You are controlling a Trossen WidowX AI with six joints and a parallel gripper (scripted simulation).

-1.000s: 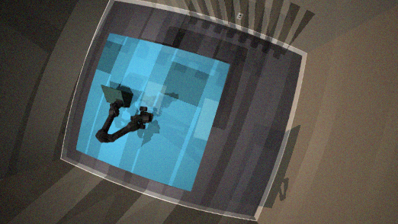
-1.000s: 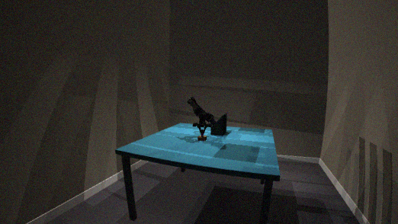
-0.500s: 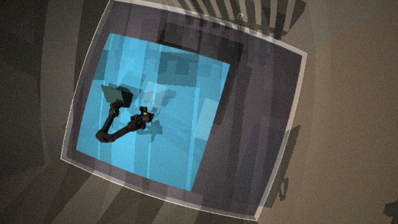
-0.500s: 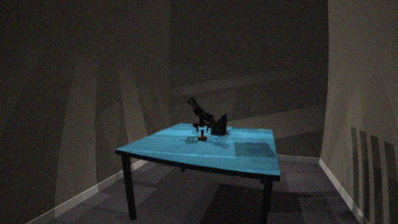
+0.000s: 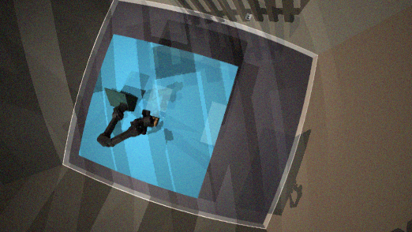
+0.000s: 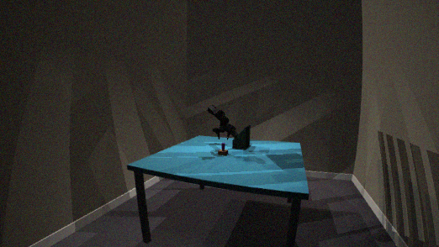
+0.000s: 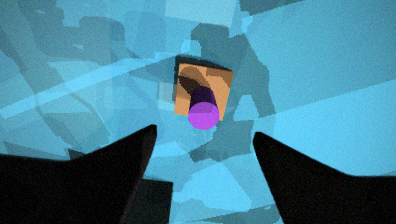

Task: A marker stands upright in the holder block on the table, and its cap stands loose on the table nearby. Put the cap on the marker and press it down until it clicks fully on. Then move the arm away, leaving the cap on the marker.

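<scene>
The orange holder block (image 7: pixel 221 84) (image 6: pixel 223 153) (image 5: pixel 157 122) sits on the blue table (image 6: pixel 252 172) (image 5: pixel 181 166). A purple cap (image 7: pixel 203 115) (image 6: pixel 223 146) sits on top of the marker, which stands upright in the block. In the wrist view I look down on the cap's round top; the marker's body is hidden under it. My gripper (image 7: pixel 206 133) (image 6: pixel 223 137) is open and empty. Its two dark fingers stand wide apart, above the cap and clear of it.
The arm's dark base block (image 6: pixel 243 139) (image 5: pixel 118 98) stands on the table just behind the holder. Patchy shadows and light streaks cross the table top. The table stands in a room with walls close by.
</scene>
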